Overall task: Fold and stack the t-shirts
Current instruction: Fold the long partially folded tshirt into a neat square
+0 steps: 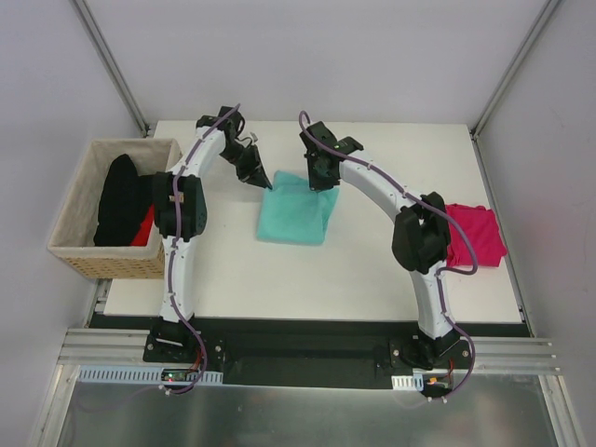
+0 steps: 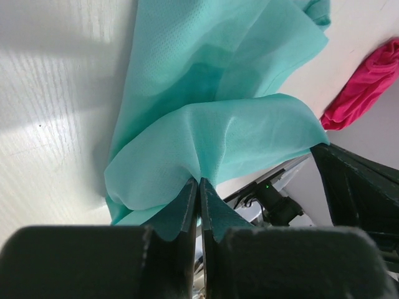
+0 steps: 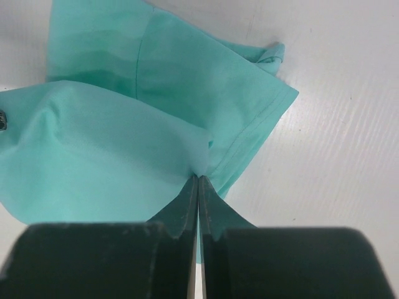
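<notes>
Reaching over the far middle of the surface [image 1: 279,279], both arms arch inward; the left gripper [image 2: 199,187] is clamped on the far left corner of the teal shirt [image 1: 293,216], the right gripper [image 3: 197,182] pinched on its far right edge. The pink shirt [image 1: 477,233] lies crumpled at the right edge, well apart

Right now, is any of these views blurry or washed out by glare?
Top external: evenly lit and sharp. Left wrist: a bright glare patch on the white table; the dark left hand looks soft. Right wrist: the teal-mint cloth t-shirt is crisp, no glare.
</notes>
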Controlling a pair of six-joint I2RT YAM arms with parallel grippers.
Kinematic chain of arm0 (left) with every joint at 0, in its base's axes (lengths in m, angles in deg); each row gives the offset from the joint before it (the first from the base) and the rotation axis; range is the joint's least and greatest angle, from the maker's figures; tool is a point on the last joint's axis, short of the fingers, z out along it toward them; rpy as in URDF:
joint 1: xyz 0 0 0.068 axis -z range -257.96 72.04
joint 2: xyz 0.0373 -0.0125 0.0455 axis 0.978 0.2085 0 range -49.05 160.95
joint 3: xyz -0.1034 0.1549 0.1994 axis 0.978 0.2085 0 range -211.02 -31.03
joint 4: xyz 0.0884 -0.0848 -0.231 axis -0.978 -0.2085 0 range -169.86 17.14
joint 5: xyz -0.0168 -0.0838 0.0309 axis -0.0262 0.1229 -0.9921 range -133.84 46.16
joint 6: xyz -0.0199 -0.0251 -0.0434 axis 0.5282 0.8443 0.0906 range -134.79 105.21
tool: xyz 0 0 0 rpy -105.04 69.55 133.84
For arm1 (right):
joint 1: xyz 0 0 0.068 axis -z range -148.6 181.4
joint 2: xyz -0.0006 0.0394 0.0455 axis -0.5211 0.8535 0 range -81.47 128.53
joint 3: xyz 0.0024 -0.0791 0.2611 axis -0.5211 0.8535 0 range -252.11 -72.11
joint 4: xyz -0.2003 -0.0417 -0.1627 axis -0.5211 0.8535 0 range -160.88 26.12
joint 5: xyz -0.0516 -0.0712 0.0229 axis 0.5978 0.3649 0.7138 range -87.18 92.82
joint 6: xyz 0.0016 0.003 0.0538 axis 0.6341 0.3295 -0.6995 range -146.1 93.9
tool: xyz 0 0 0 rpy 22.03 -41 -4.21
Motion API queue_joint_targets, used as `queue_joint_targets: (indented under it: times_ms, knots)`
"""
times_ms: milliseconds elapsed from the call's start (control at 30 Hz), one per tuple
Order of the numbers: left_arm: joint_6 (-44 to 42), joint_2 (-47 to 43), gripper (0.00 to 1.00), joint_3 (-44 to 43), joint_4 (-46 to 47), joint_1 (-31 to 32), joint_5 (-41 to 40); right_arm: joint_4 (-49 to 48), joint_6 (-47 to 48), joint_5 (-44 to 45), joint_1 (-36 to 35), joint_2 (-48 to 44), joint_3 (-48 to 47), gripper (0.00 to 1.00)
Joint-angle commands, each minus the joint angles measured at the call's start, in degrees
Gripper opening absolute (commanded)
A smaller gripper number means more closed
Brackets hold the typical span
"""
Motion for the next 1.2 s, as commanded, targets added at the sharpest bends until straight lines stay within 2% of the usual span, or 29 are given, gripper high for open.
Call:
queue_joint_targets:
  times_ms: [0,633,667,800,1167]
  knots:
    - [-2.3,1.8,0.03,-3.2,-3.2,1.0,2.0,0.5,-1.1,4.9,-0.3,-4.1,0.6,0.01]
    - [-3.1,4.0,0.04,-4.7,-3.5,0.0,2.5,1.2,-1.8,11.9,1.4,-1.2,-4.8,0.01]
    - [-3.0,4.2,0.05,-4.7,-3.5,0.0,2.6,1.4,-1.7,11.7,1.5,-0.8,-5.1,0.01]
    - [-3.0,4.4,0.22,-5.6,-3.5,-0.3,2.7,1.6,-1.9,11.2,2.2,-0.2,-5.4,0.01]
    - [-1.5,6.7,0.33,-8.4,-0.6,-1.2,5.4,2.2,-1.9,8.3,2.5,1.4,-3.8,0.01]
